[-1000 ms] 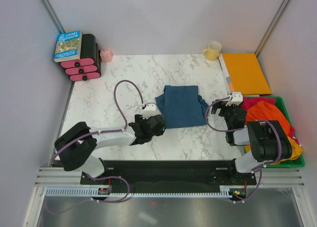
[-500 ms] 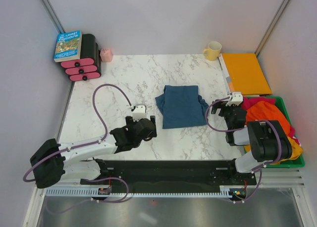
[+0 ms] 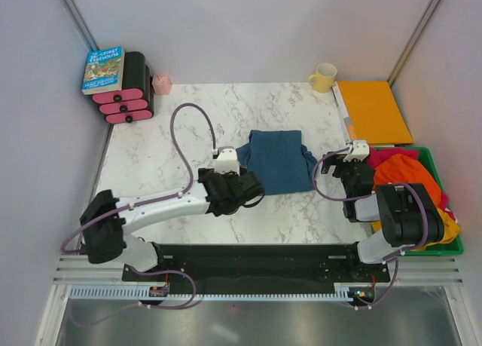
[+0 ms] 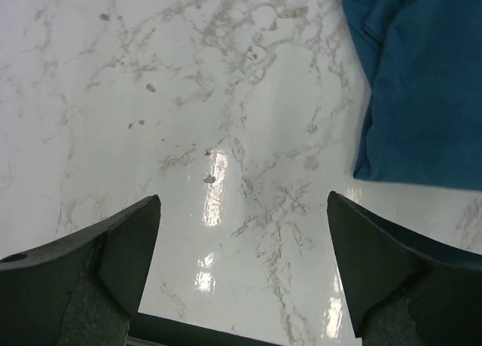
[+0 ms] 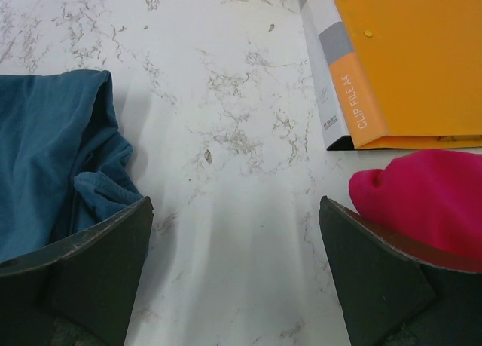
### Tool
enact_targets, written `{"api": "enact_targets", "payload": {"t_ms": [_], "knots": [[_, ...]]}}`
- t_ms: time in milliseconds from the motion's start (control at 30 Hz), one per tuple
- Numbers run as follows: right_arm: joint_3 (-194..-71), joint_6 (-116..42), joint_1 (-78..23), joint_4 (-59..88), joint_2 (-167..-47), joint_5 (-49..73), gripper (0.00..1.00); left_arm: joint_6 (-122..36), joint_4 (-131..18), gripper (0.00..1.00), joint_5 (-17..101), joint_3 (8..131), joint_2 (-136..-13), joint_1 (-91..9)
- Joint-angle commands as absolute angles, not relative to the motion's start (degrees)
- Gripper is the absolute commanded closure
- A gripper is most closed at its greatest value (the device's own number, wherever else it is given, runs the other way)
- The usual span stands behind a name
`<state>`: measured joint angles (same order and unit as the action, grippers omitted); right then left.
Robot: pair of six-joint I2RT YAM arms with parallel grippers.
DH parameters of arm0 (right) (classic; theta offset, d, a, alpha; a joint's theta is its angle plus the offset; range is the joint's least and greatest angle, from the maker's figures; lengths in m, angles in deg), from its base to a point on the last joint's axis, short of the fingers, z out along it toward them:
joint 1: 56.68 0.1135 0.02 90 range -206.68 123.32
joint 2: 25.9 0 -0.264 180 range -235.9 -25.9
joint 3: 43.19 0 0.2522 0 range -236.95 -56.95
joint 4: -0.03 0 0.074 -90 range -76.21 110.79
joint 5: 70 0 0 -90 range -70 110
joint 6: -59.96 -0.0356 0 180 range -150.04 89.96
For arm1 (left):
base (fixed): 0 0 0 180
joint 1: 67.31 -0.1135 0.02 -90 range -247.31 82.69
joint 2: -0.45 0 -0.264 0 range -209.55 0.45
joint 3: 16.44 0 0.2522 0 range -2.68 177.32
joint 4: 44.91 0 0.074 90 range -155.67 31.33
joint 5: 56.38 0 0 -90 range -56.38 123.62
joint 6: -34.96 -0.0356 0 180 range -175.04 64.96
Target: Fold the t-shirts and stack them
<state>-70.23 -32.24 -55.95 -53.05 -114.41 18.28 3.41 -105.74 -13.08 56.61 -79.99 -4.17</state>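
At the far left corner of the table [image 3: 188,127] a book [image 3: 103,68] is seen lying on a black-and-pink stack [image 3: 126,90], well apart from the work. The left gripper [image 4: 242,203] is held raised over bare marble, just beside the near-left corner of the teal-blue t-shirt [image 3: 277,161]. Its jaws are spread wide and nothing is held between them.

The teal-blue t-shirt is laid near the middle of the table, gathered into a rough rectangle. Its right edge is rumpled, with a sleeve bunched there. The fold is judged to be partly done, not finished.

The right gripper [image 5: 235,206] is parked between that rumpled edge and the green bin [image 3: 422,149], jaws likewise released and nothing grasped. Behind it a mug [image 3: 324,77] and the orange folder [image 3: 373,111] are set at the far right.

In the bin the remaining t-shirts are heaped: orange [image 3: 399,173] on top, magenta-pink [image 3: 384,156] at the far-left corner, yellow [image 3: 449,229] at the near right. None has been laid out yet, so most of the task is judged to be left.

For the next move, the near-left edge of the teal-blue shirt would probably have to be pinched by the left gripper. The bunched sleeve on the right would need to be tucked or flattened, so that a neat base is made for the stack.
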Motion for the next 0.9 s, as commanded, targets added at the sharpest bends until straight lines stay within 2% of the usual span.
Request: {"api": "enact_targets", "payload": {"t_ms": [0,67,100,133,200,233,333,400,567,700,867], "knots": [[-71.02,-32.5,-56.15,-54.94,-114.23,17.28,0.02,31.29,-143.58,0.01,-30.76,70.67,-95.2,-3.24],[-71.01,-32.42,-56.15,-54.94,-114.23,17.45,0.02,28.41,-146.73,0.23,-33.25,71.85,-99.2,-4.11],[-70.93,-32.42,-56.07,-54.94,-114.23,17.36,0.02,27.23,-146.82,0.29,-33.44,71.59,-101.21,-4.64],[-71.01,-32.33,-56.06,-54.94,-114.32,17.28,0.02,27.31,-146.82,0.3,-33.35,70.98,-101.24,-5.16],[-71.01,-32.42,-56.15,-54.94,-114.23,17.36,0.02,31.34,-146.73,0.29,-33.35,69.4,-100.1,-7.53],[-71.02,-32.42,-56.07,-54.94,-114.23,17.28,0.02,33.18,-146.82,0.01,-35.44,69.21,-99.22,-7.8],[-71.02,-32.42,-56.06,-54.94,-114.23,17.36,0.02,33.82,-146.82,0.0,-48.44,70.7,-99.48,-8.76],[-71.02,-32.33,-56.06,-54.94,-114.23,17.36,0.02,37.4,-146.73,0.0,-50.84,69.23,-97.9,-15.16],[-70.93,-32.42,-55.98,-54.94,-114.32,17.36,0.02,63.49,-146.82,0.0,-56.82,56.84,-95.17,-27.9],[-71.02,-32.42,-56.06,-54.94,-114.23,17.36,0.02,66.24,-146.91,0.0,-56.91,55.85,-100.17,-31.01],[-71.02,-32.42,-56.15,-54.94,-114.23,17.36,0.02,60.54,-146.82,0.0,-56.82,57.26,-105.36,-28.2]]}}
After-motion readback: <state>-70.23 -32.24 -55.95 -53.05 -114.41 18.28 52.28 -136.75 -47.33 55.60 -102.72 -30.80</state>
